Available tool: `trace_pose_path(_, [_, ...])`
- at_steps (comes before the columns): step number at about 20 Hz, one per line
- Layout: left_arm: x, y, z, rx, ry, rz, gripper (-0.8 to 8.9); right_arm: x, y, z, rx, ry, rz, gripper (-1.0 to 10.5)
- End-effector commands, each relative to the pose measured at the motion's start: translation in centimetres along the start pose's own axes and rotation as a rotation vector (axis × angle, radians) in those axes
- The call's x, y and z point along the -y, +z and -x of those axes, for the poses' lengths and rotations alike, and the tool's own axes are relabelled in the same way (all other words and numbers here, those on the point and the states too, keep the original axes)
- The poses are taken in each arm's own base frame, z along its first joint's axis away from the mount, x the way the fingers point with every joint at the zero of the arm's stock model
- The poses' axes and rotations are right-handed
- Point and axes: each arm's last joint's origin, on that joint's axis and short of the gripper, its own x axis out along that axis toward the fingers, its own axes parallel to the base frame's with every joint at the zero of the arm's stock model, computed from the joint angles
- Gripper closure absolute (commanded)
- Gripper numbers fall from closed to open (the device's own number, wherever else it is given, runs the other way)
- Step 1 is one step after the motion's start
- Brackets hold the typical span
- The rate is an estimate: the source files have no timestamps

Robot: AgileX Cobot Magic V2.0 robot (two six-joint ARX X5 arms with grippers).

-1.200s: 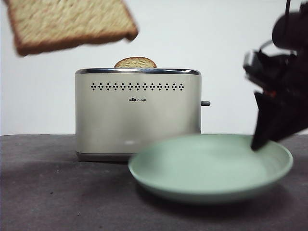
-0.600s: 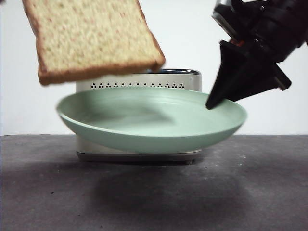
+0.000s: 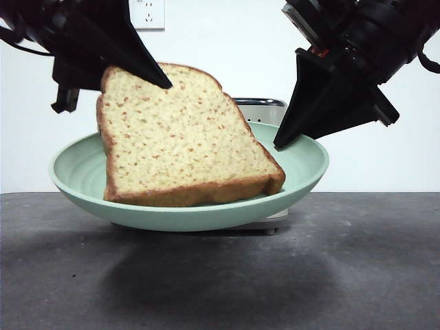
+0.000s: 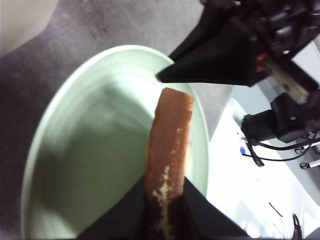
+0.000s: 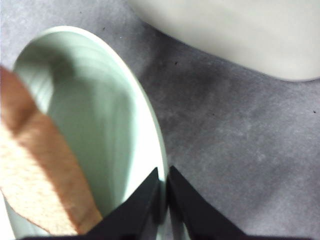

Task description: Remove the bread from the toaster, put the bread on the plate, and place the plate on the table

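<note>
The tan speckled bread hangs tilted, its top crust pinched in my left gripper, which comes in from the upper left. Its lower crust sits down inside the pale green plate; whether they touch I cannot tell. My right gripper is shut on the plate's right rim and holds it in the air above the table. The left wrist view shows the bread edge-on between my left gripper's jaws over the plate. The right gripper pinches the plate. The toaster is mostly hidden behind.
The toaster stands on the table just behind the lifted plate. A wall socket is on the white back wall. A white surface with cables lies beyond the table's edge.
The bread has come down from above the plate into its bowl. The plate has shifted slightly left and lower in the right gripper. The left gripper has dropped into the front view.
</note>
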Motion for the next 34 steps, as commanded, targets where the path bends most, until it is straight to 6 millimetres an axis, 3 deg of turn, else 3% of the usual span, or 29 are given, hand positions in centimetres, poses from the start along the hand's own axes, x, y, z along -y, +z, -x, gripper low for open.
trace_pose_path(1, [-0.3, 0.4, -0.7, -0.003, -0.011, -0.027, 6.44, -0.3, 0.5, -0.1, 0.015, 0.021, -0.009, 9.4])
trace_pose_path(3, [-0.3, 0.6, -0.7, 0.008, -0.004, -0.039, 5.16, -0.4, 0.4, -0.1, 0.013, 0.024, -0.007, 9.4])
trace_pose_path(4, [-0.2, 0.7, -0.7, 0.015, -0.005, -0.047, 4.97, -0.5, 0.4, -0.1, 0.012, 0.026, -0.007, 9.4])
trace_pose_path(14, [2.3, 1.8, -1.6, 0.011, 0.099, -0.182, 4.97, -0.4, 0.3, -0.2, -0.003, 0.023, -0.013, 9.4])
trace_pose_path(24, [7.0, 3.5, -1.5, -0.048, 0.421, -0.391, 4.97, -0.4, 0.2, -0.2, -0.008, 0.011, -0.017, 9.4])
trace_pose_path(29, [9.2, 4.4, 0.4, 0.023, 0.463, -0.438, 4.98, -0.3, 0.2, -0.2, -0.006, -0.001, -0.017, 9.4])
trace_pose_path(34, [12.0, 3.8, 4.8, 0.141, 0.527, -0.467, 5.01, 0.3, 0.3, -1.4, -0.021, -0.020, -0.032, 9.4])
